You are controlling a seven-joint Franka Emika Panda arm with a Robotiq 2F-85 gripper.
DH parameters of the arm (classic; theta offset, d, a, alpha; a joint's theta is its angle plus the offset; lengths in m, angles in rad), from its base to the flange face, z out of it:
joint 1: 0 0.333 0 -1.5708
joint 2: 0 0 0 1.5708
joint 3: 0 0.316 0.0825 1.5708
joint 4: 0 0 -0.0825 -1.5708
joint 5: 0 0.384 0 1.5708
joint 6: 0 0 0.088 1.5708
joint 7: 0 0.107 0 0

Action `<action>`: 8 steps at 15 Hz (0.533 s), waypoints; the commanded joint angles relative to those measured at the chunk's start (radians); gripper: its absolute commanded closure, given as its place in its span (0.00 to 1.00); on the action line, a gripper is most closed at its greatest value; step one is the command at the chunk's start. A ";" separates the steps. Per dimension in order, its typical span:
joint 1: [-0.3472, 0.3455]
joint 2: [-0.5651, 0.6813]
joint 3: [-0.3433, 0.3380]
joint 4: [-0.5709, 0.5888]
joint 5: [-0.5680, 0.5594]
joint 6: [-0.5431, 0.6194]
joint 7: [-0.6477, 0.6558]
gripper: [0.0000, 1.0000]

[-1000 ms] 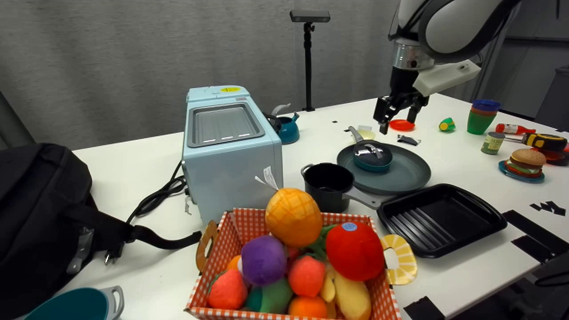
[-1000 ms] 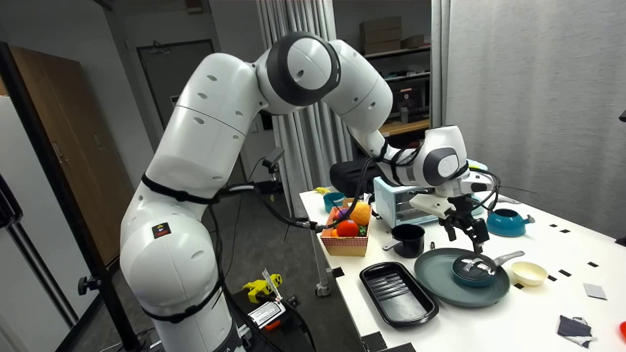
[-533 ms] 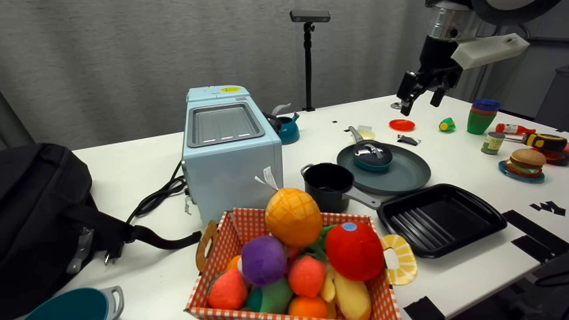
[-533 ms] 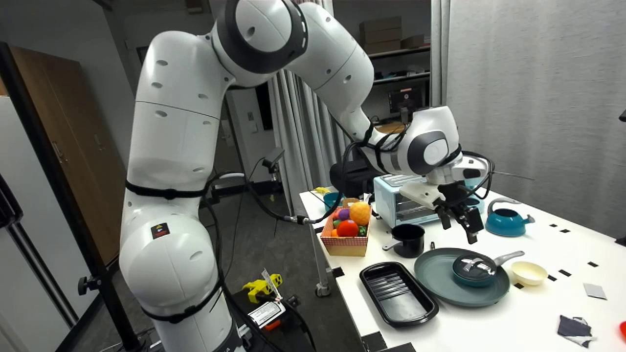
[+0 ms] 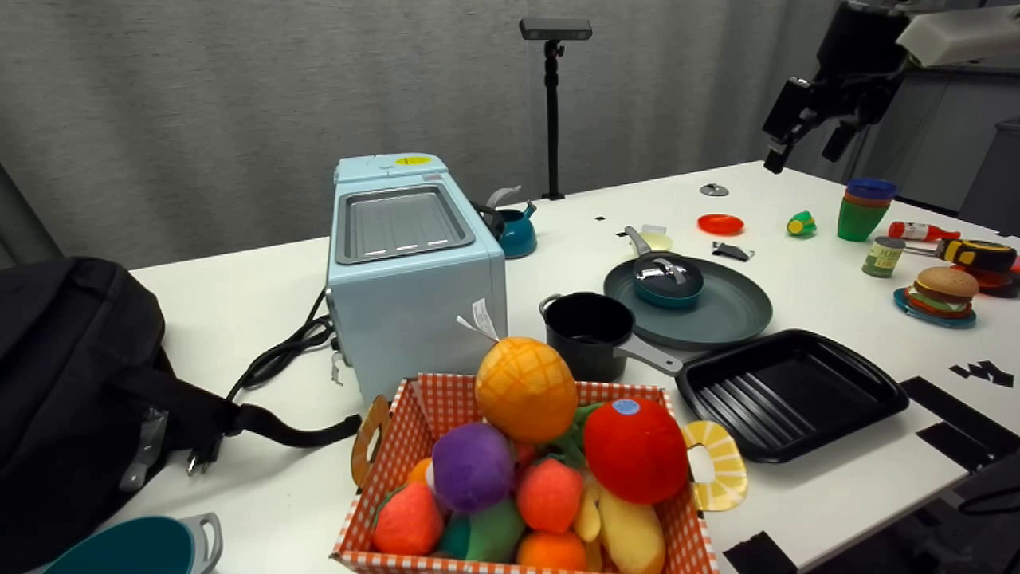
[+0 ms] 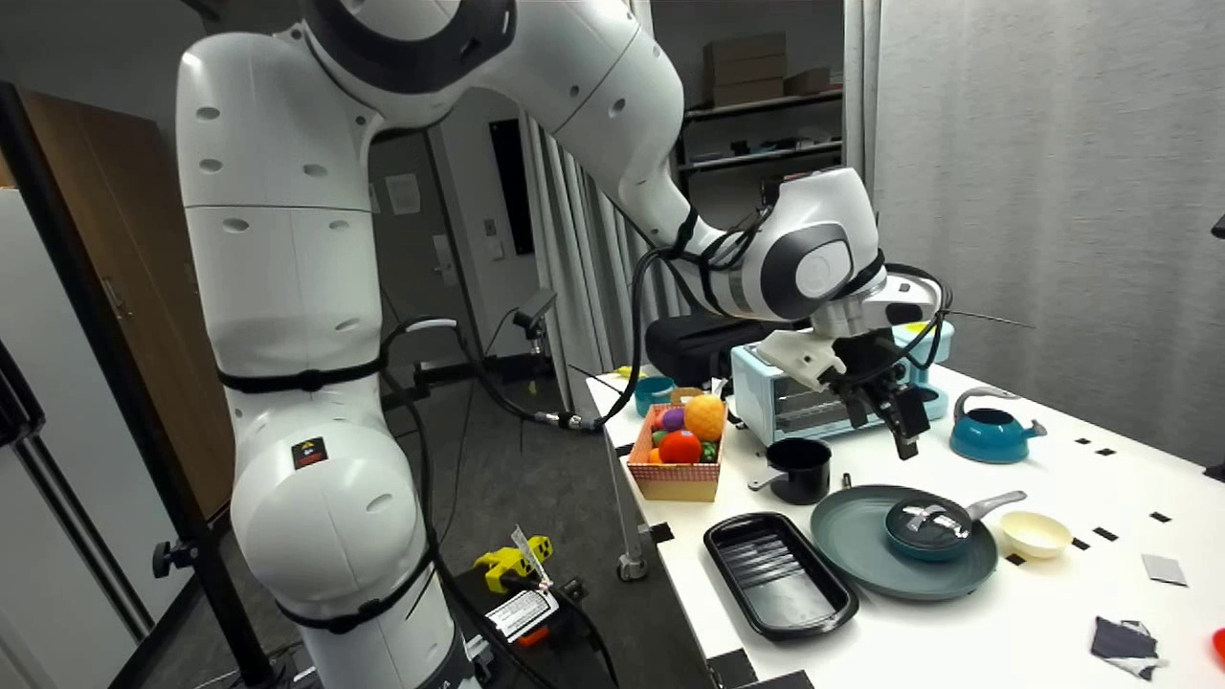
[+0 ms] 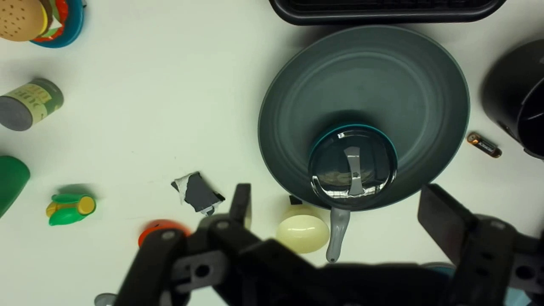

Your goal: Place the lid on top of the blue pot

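The lid (image 5: 665,273) is a round, shiny, see-through disc with a grey grip; it also shows in an exterior view (image 6: 924,523) and in the wrist view (image 7: 331,170). It lies on top of the blue pot (image 5: 668,301), which is shallow, teal and grey-handled. The pot also shows in an exterior view (image 6: 926,552) and the wrist view (image 7: 338,231). In the wrist view a thin teal rim shows at the lid's far side. My gripper (image 5: 805,153) is open and empty, high above the table, also in an exterior view (image 6: 880,433) and the wrist view (image 7: 335,191).
The pot stands on a large dark platter (image 6: 861,555). Around it are a black grill tray (image 6: 780,574), a black cup-like pot (image 6: 804,469), a cream bowl (image 6: 1035,534) and a battery (image 7: 484,145). A small grey disc (image 5: 714,190) lies far back. A toaster oven (image 5: 414,303) and fruit basket (image 5: 621,391) stand nearby.
My open gripper has risen and drawn away from the pot, toward the robot's base. The lid and pot have not moved. The small grey disc behind the gripper has come into view.
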 commanded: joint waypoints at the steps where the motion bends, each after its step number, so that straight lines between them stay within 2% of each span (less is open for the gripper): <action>1: -0.035 -0.011 0.033 -0.008 -0.008 -0.002 0.004 0.00; 8: -0.035 -0.017 0.035 -0.016 -0.008 -0.001 0.003 0.00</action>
